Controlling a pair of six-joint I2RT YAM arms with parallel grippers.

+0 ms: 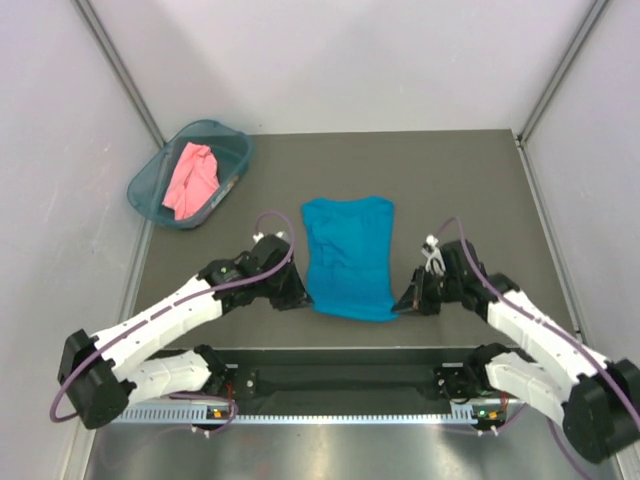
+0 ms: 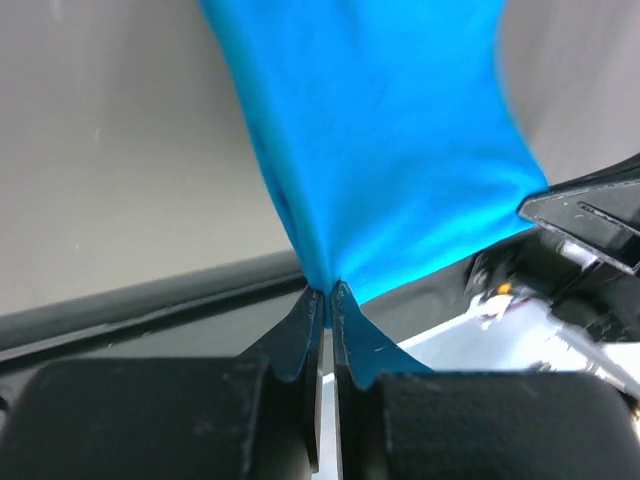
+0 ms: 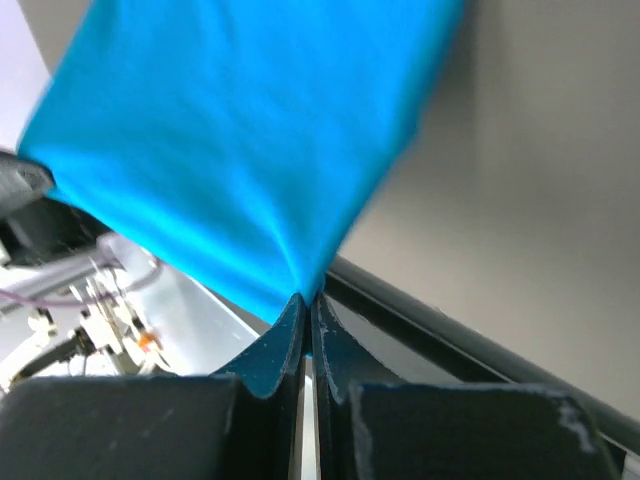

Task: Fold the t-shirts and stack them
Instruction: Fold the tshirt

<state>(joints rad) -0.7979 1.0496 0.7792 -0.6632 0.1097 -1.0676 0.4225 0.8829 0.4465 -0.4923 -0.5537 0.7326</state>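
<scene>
Teal-blue t-shirt (image 1: 348, 258), near corners tight within left gripper (image 2: 328, 291) and right gripper (image 3: 305, 299).

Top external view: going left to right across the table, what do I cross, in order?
Teal basket holding the pink t-shirt → left gripper → blue t-shirt → right gripper. Both grippers are shut on the blue t-shirt's near corners.

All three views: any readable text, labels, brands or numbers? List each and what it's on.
None readable in any view.
Blue shirt: plain, no print or tag showing.
Pink shirt, basket: no label visible.
Left gripper, right gripper: plain black, no marks.
Rail: small orange lights only; any lettering is too small to read.
</scene>
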